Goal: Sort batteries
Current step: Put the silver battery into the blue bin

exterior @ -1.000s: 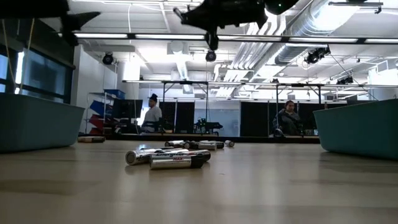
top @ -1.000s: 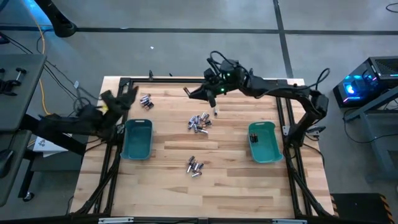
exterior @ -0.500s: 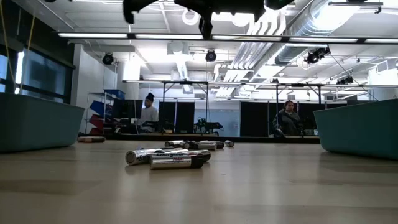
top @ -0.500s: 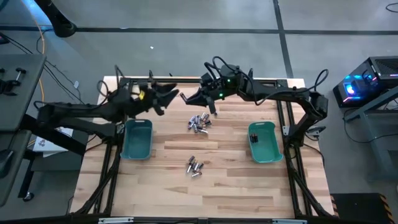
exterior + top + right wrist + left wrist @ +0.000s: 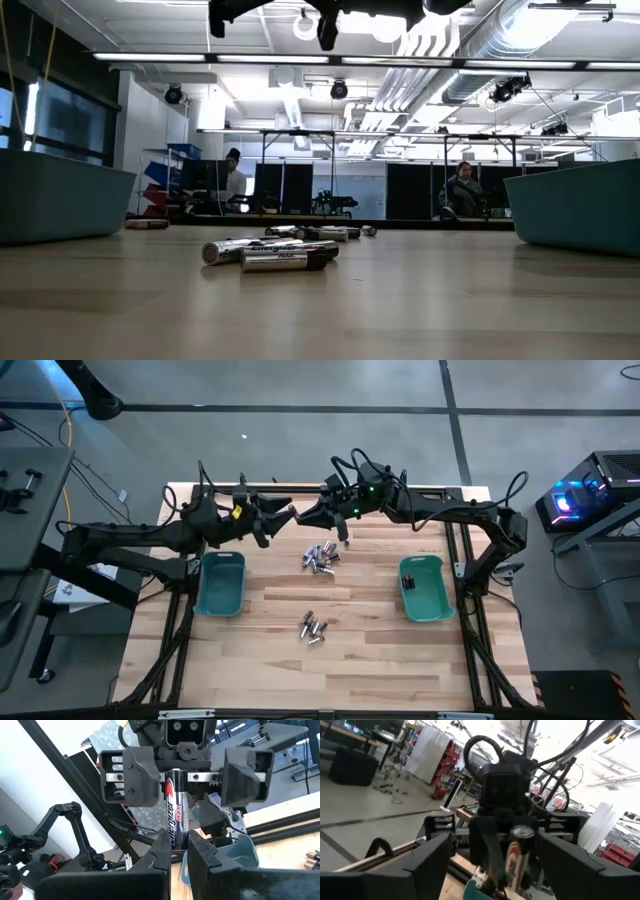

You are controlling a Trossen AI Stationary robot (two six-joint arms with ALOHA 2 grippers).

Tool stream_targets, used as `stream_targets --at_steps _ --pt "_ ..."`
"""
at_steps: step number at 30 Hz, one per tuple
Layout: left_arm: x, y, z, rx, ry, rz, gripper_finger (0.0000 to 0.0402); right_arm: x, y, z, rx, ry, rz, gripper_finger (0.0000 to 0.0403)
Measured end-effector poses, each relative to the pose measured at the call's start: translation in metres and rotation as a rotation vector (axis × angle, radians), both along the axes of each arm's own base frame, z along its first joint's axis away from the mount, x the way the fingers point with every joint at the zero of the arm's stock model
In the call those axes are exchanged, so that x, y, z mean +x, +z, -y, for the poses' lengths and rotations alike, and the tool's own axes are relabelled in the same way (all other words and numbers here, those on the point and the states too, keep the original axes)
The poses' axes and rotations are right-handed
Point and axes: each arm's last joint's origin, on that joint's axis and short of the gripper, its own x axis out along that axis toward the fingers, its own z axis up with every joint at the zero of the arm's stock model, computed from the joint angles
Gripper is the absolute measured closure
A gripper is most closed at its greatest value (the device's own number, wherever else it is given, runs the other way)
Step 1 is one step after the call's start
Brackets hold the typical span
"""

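Left tool [image 5: 283, 513] swung in from table's left edge, fingers spread, now facing right tool [image 5: 305, 514] and its battery [image 5: 175, 810]

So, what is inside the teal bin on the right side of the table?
The right teal bin holds a few dark batteries near one end. The rest of its floor looks bare; its wall hides the contents in the low view.

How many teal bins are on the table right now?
2: left teal bin under the left arm; right teal bin at the table's right side. No others visible.
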Motion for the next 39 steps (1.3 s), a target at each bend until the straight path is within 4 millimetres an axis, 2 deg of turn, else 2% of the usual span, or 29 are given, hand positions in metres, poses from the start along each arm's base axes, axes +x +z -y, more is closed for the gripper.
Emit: stream_targets --at_steps 4,9,20,24,29,34,39 --pt "0.005 -0.003 0.000 -0.005 -0.019 -0.006 0.0143 0.000 0.000 0.001 0.004 -0.002 0.000 0.0387" --pt "0.009 0.000 0.000 0.019 -0.049 0.061 0.0188 0.000 0.000 0.001 0.000 -0.002 0.001 0.0387" --pt "0.010 0.000 0.002 0.041 -0.112 0.058 0.0361 -0.001 0.001 0.000 0.003 0.004 0.002 0.0388" --pt "0.008 0.002 0.002 0.042 -0.117 0.055 0.0365 -0.001 0.001 0.000 0.012 0.001 0.001 0.0376" --pt "0.006 0.019 0.002 0.033 -0.095 -0.084 0.0365 -0.001 0.000 0.005 0.022 -0.060 -0.010 0.0306" --pt "-0.002 0.045 0.003 0.002 -0.082 -0.351 0.0365 -0.009 -0.001 0.031 0.048 -0.153 -0.037 0.0234" --pt "-0.023 0.058 0.004 -0.188 -0.028 -0.568 0.0365 -0.026 0.002 0.057 0.101 -0.220 -0.079 0.0211"
